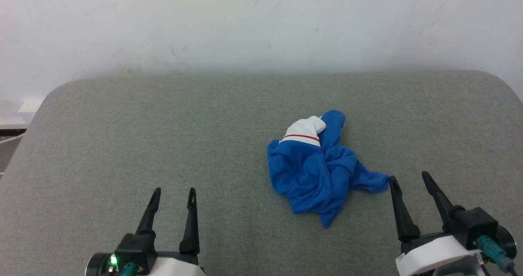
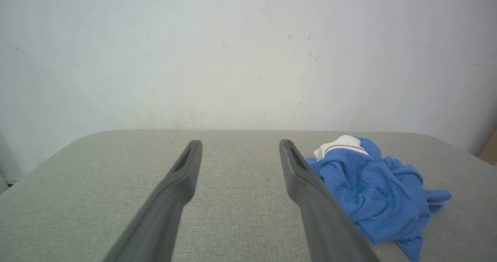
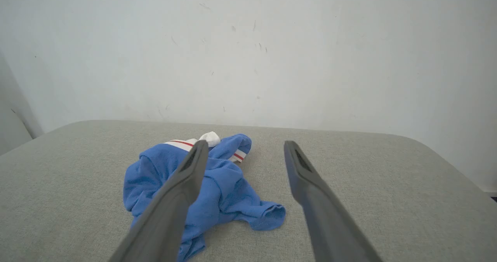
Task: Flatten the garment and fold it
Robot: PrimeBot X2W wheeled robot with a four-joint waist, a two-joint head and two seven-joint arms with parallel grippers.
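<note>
The garment (image 1: 316, 169) lies crumpled in a heap on the grey table (image 1: 122, 137), right of centre: royal-blue cloth with a white sleeve and a red stripe on top. Its print is hidden in the folds. My left gripper (image 1: 173, 192) is open near the front edge, well left of the heap, with nothing between its fingers. My right gripper (image 1: 408, 177) is open too, just right of the heap's trailing blue corner and apart from it. The left wrist view has the garment (image 2: 376, 184) to the right of my fingers (image 2: 186, 165). In the right wrist view the garment (image 3: 229, 192) sits left and ahead, partly behind my left finger (image 3: 190, 169).
A white wall (image 1: 261, 22) rises right behind the table's far edge. The table's corners are rounded, and bare grey felt spreads to the left of the heap. At the far left a bit of floor and a cable (image 1: 10, 139) show past the edge.
</note>
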